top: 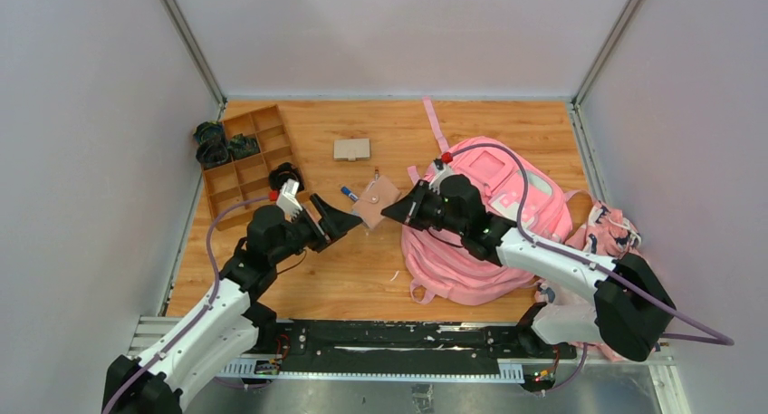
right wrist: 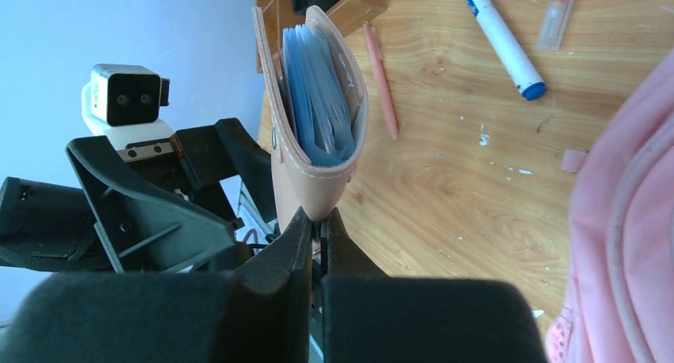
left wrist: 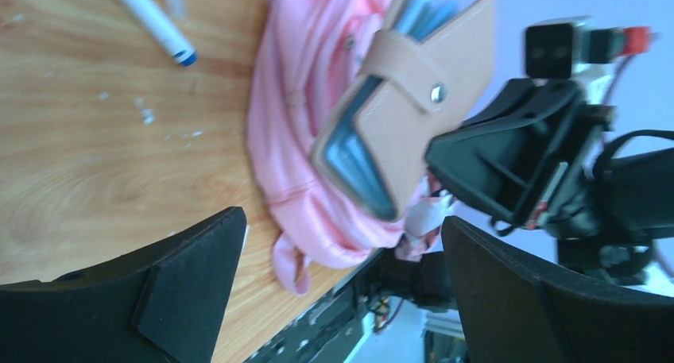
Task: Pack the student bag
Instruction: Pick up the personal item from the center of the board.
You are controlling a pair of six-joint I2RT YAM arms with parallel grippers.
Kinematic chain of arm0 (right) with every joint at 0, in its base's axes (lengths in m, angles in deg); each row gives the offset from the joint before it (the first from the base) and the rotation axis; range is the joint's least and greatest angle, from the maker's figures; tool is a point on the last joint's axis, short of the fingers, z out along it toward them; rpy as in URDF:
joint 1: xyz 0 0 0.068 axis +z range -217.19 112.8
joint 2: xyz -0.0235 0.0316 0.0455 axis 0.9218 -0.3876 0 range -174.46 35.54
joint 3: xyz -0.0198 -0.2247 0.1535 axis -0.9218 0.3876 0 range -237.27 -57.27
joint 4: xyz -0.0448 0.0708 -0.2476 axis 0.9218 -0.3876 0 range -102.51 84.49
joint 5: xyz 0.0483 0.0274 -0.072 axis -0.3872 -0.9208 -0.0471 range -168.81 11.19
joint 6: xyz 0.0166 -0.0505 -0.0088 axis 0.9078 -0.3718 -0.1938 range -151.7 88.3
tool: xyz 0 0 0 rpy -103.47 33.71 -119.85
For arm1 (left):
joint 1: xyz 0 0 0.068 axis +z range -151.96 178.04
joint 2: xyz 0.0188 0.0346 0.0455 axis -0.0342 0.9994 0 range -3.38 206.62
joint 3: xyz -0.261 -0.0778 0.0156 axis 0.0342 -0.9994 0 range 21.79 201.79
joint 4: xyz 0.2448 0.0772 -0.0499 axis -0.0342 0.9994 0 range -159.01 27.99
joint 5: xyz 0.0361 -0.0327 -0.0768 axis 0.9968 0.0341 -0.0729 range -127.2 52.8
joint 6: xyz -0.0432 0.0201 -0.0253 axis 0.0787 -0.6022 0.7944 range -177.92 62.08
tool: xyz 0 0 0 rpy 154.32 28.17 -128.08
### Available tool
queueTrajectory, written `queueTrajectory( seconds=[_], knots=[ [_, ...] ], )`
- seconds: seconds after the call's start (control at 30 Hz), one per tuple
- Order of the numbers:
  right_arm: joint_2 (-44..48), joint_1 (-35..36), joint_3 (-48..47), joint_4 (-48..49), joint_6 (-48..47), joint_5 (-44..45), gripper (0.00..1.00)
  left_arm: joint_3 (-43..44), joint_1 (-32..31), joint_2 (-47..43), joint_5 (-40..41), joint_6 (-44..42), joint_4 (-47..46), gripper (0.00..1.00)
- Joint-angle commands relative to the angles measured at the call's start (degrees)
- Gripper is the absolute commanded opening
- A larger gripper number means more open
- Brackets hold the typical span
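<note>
The wooden table (top: 362,278) is the biggest thing here. The student bag (top: 453,274) is big and pink. It lies on the right half of the table, and the right arm reaches across it. A pink strap runs from its top toward the back wall.

A brown wooden tray (top: 237,174) with many little boxes sits at the far left of the table. Dark things fill its far left boxes, and one more dark thing (top: 288,174) lies in the tray at its right side. A cloth bundle (top: 611,233) in pink, white and navy sits at the right edge, next to the bag.

The right gripper (right wrist: 318,218) is pinched tight on the bottom edge of a tan wallet (left wrist: 397,101). The wallet stands up tall, off the table, just left of the bag. It has a strap with a snap, and blue sheets show inside. The left gripper (top: 351,222) is spread wide, near the wallet but not touching it. It holds nothing.

A small tan case (top: 351,149) lies flat on its own farther back. A white marker (right wrist: 501,37) with a blue end lies on the wood near the wallet. A thin pink pencil (right wrist: 381,81) and a clear pen (right wrist: 556,13) lie close by.
</note>
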Motion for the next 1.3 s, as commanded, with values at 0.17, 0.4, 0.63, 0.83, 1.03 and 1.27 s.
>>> queueTrajectory(
  seconds=[0.17,0.4,0.63,0.83,1.03,1.27],
  knots=[
    [-2.65,-0.85,0.62,11.84,6.60,-8.19,0.00,-3.74,-0.14,1.34,-0.56,8.26,-18.30,0.99],
    [-3.02,-0.84,0.25,11.69,6.86,-10.18,0.00,-2.26,-0.14,3.04,0.69,8.24,-18.76,0.67],
    [-5.02,-0.85,-1.67,4.50,5.45,-14.00,0.00,-0.94,-0.14,3.68,3.31,9.41,-18.82,0.19],
    [-6.52,-1.99,-15.19,-29.03,-17.67,-12.83,0.58,1.53,-0.14,2.61,4.49,6.42,-14.68,0.00],
    [-5.51,-2.00,-25.11,-58.82,-38.20,15.43,0.59,10.39,-0.14,2.37,4.23,-6.30,5.63,0.00],
    [-6.74,-1.99,-23.34,-64.56,-49.90,21.73,0.55,15.07,-0.14,7.01,1.96,-14.90,16.00,0.00]
  ],
)
